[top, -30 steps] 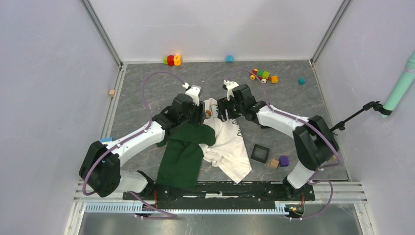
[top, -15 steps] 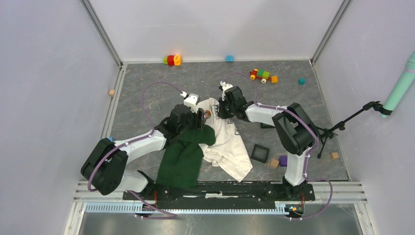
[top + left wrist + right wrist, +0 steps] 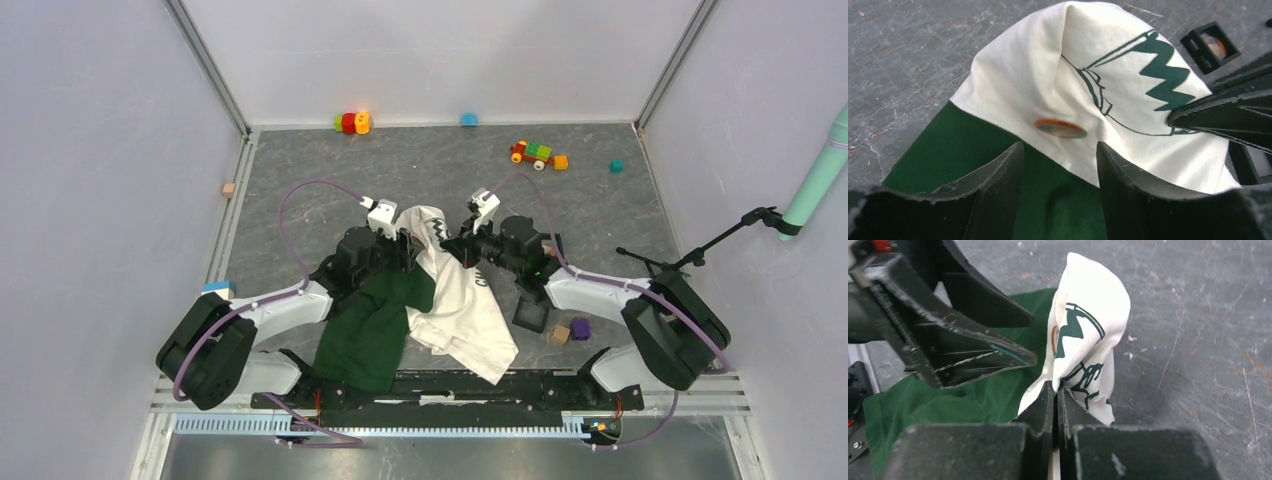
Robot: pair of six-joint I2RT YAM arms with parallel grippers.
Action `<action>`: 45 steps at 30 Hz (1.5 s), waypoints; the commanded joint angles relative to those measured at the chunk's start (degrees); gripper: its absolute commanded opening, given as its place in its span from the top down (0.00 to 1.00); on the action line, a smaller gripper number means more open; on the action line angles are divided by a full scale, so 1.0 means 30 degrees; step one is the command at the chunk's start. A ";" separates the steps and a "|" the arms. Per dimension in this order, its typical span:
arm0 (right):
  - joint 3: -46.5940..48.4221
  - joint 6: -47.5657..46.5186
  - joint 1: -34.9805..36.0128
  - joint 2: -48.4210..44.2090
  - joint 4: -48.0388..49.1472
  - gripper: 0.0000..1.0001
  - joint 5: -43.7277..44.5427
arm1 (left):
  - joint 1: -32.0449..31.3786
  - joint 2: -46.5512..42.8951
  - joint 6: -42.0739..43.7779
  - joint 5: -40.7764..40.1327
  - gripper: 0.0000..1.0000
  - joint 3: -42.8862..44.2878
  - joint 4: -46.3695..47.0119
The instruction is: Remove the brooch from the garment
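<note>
Dead centre of the overhead view, between the two arms: the garment [image 3: 455, 300], dark green half to the left, cream-white half to the right, heaped on the grey marbled table [image 3: 300, 170]. At its far end, a peak of cream cloth standing up, printed with a green zigzag logo [image 3: 1163, 75].

Over to the left wrist view now. Low in the frame, left gripper [image 3: 1059, 146] spread wide, nothing between the fingers, both of them over the green cloth near the seam. Just beyond the gap and right in line with it, the brooch [image 3: 1060, 127]: small orange-brown oval, flat on the cream fabric just above the green-cream boundary, touched by neither finger. At the right edge, a black finger of the other arm, tip against the cloth beside the logo.

Onto the right wrist view. Bottom centre, right gripper [image 3: 1055, 390] clamped on a fold of cream cloth, fingers pressed together with fabric nipped between, holding the printed peak upright. A sliver of orange on the left flank of that peak, facing the left arm's spread fingers at upper left.

Lower right of the overhead view, apart from the cloth: black square tray [image 3: 530, 313], tan wooden cube [image 3: 558, 333], purple block [image 3: 580, 328].
</note>
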 commanded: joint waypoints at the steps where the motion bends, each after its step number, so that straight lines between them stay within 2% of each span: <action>1: -0.1872 -0.0590 0.0035 -0.1314 0.5436 1.00 -0.1014 | 0.0034 -0.0793 -0.0468 0.0752 0.40 -0.0332 0.2267; 7: -0.2820 -0.0766 0.0037 -0.1992 0.6667 1.00 -0.1183 | 0.0034 -0.0225 -0.0665 0.1312 0.40 -0.0141 0.2461; 20: -0.3705 -0.0809 0.0034 -0.2714 0.7883 1.00 -0.1193 | -0.0024 0.1118 -0.1375 0.0228 0.46 0.1367 0.0132; 25: -0.3729 -0.0825 0.0035 -0.2739 0.7911 1.00 -0.1260 | -0.0032 0.0943 -0.1347 0.0349 0.55 0.1357 0.0218; 27: -0.3733 -0.0869 0.0043 -0.2699 0.7918 1.00 -0.1257 | -0.0025 0.1029 -0.1347 0.0631 0.62 0.1381 0.0213; 30: -0.3704 -0.0884 0.0036 -0.2623 0.7919 1.00 -0.1237 | -0.0024 0.1185 -0.1695 -0.0525 0.66 0.1796 -0.1098; 32: -0.3649 -0.0922 0.0038 -0.2553 0.7835 1.00 -0.1231 | -0.0024 0.0875 -0.1867 -0.1120 0.65 0.1687 -0.1225; 35: -0.3588 -0.0919 0.0036 -0.2410 0.7831 1.00 -0.1327 | -0.0025 0.0145 -0.2082 0.0367 0.53 0.0616 0.0885; 39: -0.3529 -0.0933 0.0049 -0.2258 0.7831 1.00 -0.1327 | -0.0024 0.0116 -0.2564 0.1514 0.44 0.0351 0.1824; 45: -0.3340 -0.1111 0.0196 -0.2108 0.7626 1.00 -0.1393 | -0.0024 0.1381 -0.2980 0.2303 0.41 0.1062 0.1959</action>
